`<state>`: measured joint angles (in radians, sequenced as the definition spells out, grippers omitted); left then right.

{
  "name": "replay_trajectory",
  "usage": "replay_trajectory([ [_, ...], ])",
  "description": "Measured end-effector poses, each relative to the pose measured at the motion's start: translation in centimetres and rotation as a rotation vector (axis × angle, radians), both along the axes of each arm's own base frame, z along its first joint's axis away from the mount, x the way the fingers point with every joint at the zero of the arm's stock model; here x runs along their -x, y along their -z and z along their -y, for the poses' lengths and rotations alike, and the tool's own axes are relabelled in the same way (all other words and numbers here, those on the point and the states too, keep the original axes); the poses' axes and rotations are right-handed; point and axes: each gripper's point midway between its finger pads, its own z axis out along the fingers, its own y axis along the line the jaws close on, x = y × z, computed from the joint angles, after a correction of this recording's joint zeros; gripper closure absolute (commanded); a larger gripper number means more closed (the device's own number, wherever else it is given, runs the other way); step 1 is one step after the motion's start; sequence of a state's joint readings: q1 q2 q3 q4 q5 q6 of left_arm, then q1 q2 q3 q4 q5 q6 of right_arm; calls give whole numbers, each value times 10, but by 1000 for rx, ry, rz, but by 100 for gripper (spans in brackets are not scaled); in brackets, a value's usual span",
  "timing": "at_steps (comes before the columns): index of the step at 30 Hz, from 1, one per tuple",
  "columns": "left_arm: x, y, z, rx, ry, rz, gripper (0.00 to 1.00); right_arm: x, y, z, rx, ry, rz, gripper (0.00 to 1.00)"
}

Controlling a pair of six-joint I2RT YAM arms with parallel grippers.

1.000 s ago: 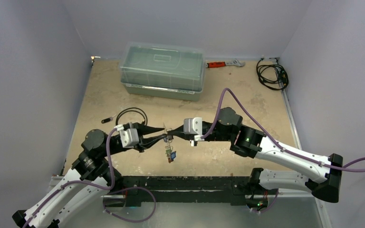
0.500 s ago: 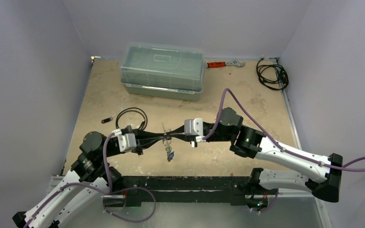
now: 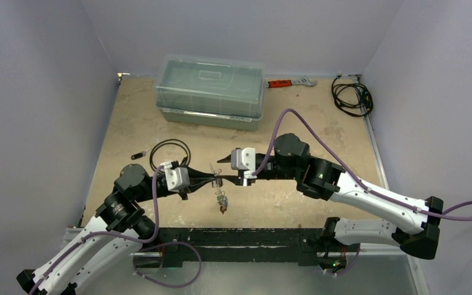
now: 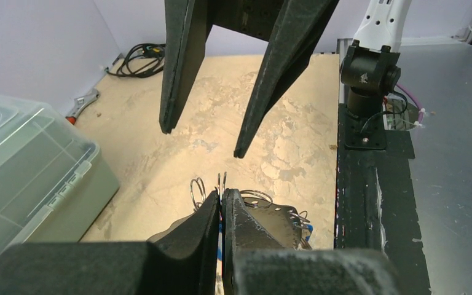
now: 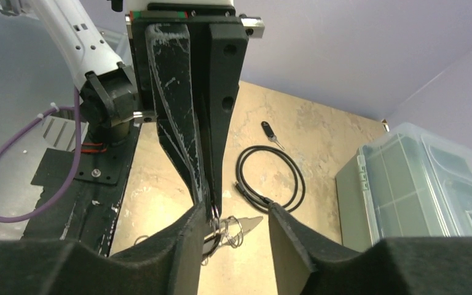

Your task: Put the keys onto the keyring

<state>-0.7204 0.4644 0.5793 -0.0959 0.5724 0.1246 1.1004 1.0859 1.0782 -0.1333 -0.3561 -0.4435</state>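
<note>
Two tools are seen tip to tip in front of the lidded box [image 3: 210, 92], above the desk [image 3: 319, 135]. The keyring [image 3: 217, 182], with keys [image 3: 222, 201] hanging below it, is now pinched by the fully closed left tool [image 4: 222, 206]. The right tool [image 4: 203, 140] has just been parted, with nothing held, so the ring seems handed over for threading.

Far across my table [image 3: 319, 135] sits a clear lidded box [image 3: 209, 91], an orange-handled wrench [image 3: 290, 82] just right of it, tangled black cables [image 3: 351, 97] in the corner. Nearer me lies a black cable loop [image 3: 169, 150], a small dark stick [image 3: 137, 155] beside it.
</note>
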Motion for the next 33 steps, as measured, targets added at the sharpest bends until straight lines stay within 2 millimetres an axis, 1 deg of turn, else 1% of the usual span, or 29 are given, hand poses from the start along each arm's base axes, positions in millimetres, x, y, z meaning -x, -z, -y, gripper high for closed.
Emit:
replay_trajectory([
  [3,-2,4,2,-11,0,-12,100,-1,7,-2,34,-2,-5,60],
  [8,-3,5,2,-15,-1,-17,100,-3,27,-4,105,-6,-30,60],
  [10,-3,5,2,-15,-2,-17,100,-4,32,-6,126,-6,-38,62],
  [13,-3,5,2,-15,-5,-17,100,-5,39,-8,147,-8,-45,71],
  [18,-6,6,1,-18,-18,-20,100,-5,44,-8,165,-11,-46,100],
  [21,-8,8,0,-23,-32,-23,100,-5,46,-8,173,-11,-47,100],
  [33,-7,9,1,-27,-26,-26,100,-5,47,-7,180,-8,-42,100],
])
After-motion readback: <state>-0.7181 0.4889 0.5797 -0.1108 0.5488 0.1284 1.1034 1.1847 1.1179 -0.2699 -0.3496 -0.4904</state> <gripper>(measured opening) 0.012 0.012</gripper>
